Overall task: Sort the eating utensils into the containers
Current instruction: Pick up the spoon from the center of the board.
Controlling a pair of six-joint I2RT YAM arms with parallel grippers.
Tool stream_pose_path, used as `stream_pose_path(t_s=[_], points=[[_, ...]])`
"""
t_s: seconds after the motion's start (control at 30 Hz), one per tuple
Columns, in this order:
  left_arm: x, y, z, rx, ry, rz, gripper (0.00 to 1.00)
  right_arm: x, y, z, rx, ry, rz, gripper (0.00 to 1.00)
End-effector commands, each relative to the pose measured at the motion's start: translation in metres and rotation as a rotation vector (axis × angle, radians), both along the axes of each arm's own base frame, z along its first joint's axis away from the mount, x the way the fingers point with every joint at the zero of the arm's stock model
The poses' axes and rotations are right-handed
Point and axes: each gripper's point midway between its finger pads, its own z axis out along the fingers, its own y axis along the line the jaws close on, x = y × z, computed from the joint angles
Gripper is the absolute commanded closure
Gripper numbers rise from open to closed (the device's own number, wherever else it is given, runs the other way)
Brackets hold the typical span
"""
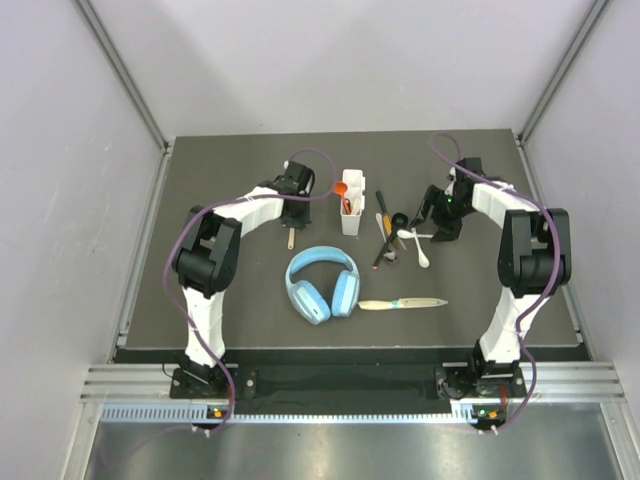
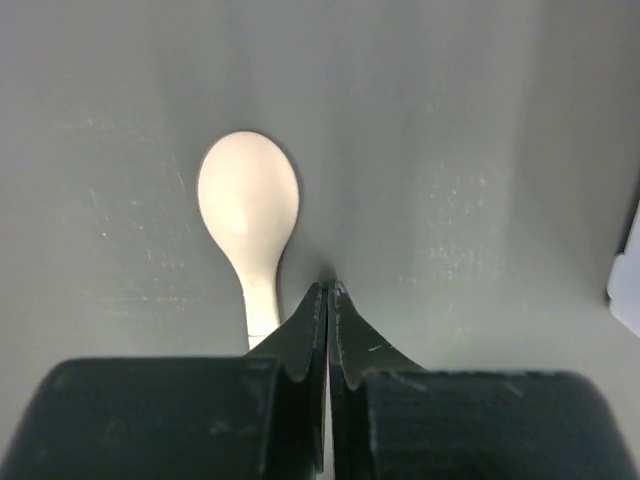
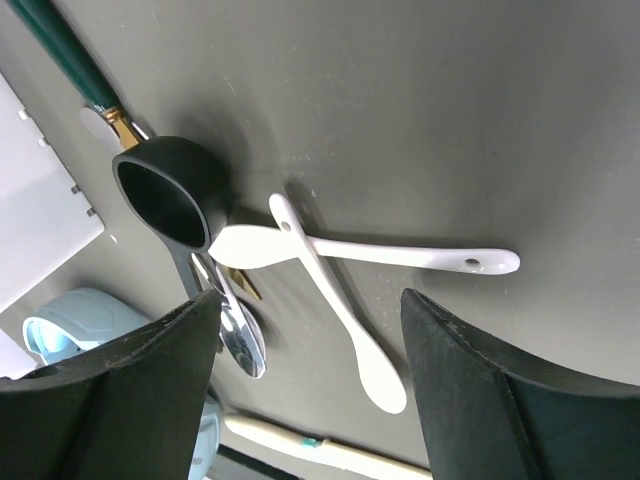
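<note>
The left arm (image 1: pixel 208 290) rises from its base at the near edge, folds at the elbow and stretches right and far, its wrist bent down. The left gripper (image 2: pixel 328 292) points downward with its jaws pressed together, tips touching, nothing between them. The right arm (image 1: pixel 520 270) mirrors it, reaching left and far. The right gripper (image 3: pixel 308 297) hangs low with its fingers (image 3: pixel 120 390) spread wide apart, holding nothing.

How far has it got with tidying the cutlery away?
Barely started: the orange-red spoon sits in the white caddy. The right gripper hangs open over two crossed white spoons; the left gripper is shut beside a cream spoon, holding nothing. The knife lies loose.
</note>
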Motion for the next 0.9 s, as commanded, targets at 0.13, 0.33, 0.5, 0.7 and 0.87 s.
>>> stream_pose_path(t_s=[0.13,0.33,0.5,0.7,0.87], points=[[0.003,0.005,0.024,0.002,-0.013,-0.021,1.00,0.021,-0.003,0.013,0.007,-0.049,-0.019,0.28],[0.012,0.008,0.043,-0.030,-0.053,-0.006,0.73,0.020,-0.003,0.013,0.006,-0.045,-0.019,0.27],[0.022,0.004,0.065,-0.072,-0.105,-0.016,0.71,0.018,-0.003,0.013,0.001,-0.042,-0.013,0.27],[0.028,0.014,0.068,-0.046,-0.110,0.013,0.65,0.019,-0.003,0.014,0.003,-0.045,-0.014,0.28],[0.022,0.025,0.050,-0.001,-0.052,0.028,0.64,0.017,-0.004,0.013,0.002,-0.043,-0.013,0.27]])
